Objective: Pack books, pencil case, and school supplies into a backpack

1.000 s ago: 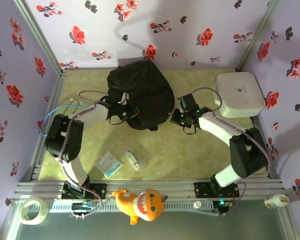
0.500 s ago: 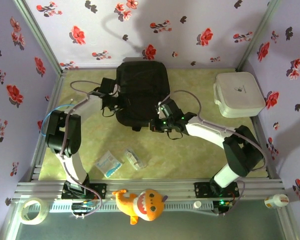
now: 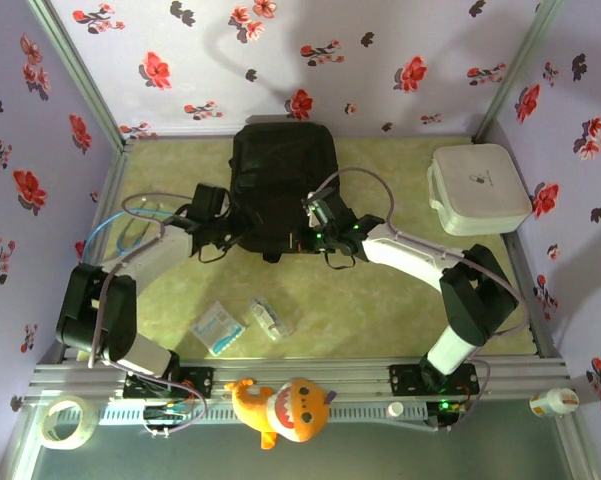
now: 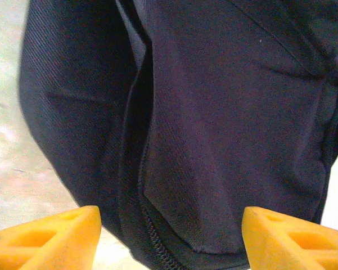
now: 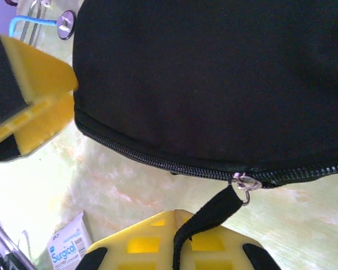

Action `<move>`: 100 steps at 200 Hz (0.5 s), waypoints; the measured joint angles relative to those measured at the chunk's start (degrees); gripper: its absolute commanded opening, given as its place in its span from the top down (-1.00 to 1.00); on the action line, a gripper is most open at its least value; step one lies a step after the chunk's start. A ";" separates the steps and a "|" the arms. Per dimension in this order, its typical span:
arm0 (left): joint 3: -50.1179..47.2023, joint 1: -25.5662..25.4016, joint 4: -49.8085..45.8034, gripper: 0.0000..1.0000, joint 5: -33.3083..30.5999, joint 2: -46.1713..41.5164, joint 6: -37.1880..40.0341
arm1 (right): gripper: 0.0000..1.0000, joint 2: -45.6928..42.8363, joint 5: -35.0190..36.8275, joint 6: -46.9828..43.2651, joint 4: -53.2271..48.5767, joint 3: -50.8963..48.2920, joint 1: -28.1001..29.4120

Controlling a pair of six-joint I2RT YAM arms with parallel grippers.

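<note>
The black backpack (image 3: 280, 180) lies flat at the table's back middle. My left gripper (image 3: 224, 226) is at its near left corner, open. Its orange fingers (image 4: 45, 239) stand wide apart with the backpack's fabric and zip seam (image 4: 157, 169) in front of them, untouched. My right gripper (image 3: 316, 236) is at the bag's near edge, shut on the black zipper pull strap (image 5: 211, 216), which hangs from the metal slider (image 5: 245, 184) on the zip (image 5: 157, 163). The clear pencil case (image 3: 270, 318) lies on the table near the front. The books are out of view.
A pale blue-white packet (image 3: 218, 328) lies left of the pencil case and appears as the "Surgical" packet (image 5: 67, 247) in the right wrist view. A white rounded box (image 3: 478, 188) sits back right. A plush toy (image 3: 285, 405) and a tape roll (image 3: 62, 420) rest by the front rail.
My left gripper opened and let go of the backpack, then drew back toward the front. The bag went from bunched to flat. My right gripper moved left along its near edge.
</note>
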 measured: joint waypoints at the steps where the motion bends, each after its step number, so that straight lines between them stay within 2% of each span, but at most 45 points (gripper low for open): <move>1: -0.24 -0.17 0.31 -0.35 0.04 0.02 -0.48 | 1.00 0.00 0.07 0.00 -0.02 0.00 0.00; 22: -2.01 -1.79 4.63 -0.27 0.15 0.96 -5.62 | 1.00 -0.02 1.73 0.04 -0.85 0.00 0.00; 47: -2.05 -2.51 8.68 -0.07 -0.35 3.91 -10.16 | 1.00 -0.39 3.69 0.20 -2.10 -0.04 0.00; 100: -2.03 -2.82 10.67 0.75 -3.21 7.08 -12.94 | 1.00 -2.40 9.68 1.62 -4.48 -1.16 0.00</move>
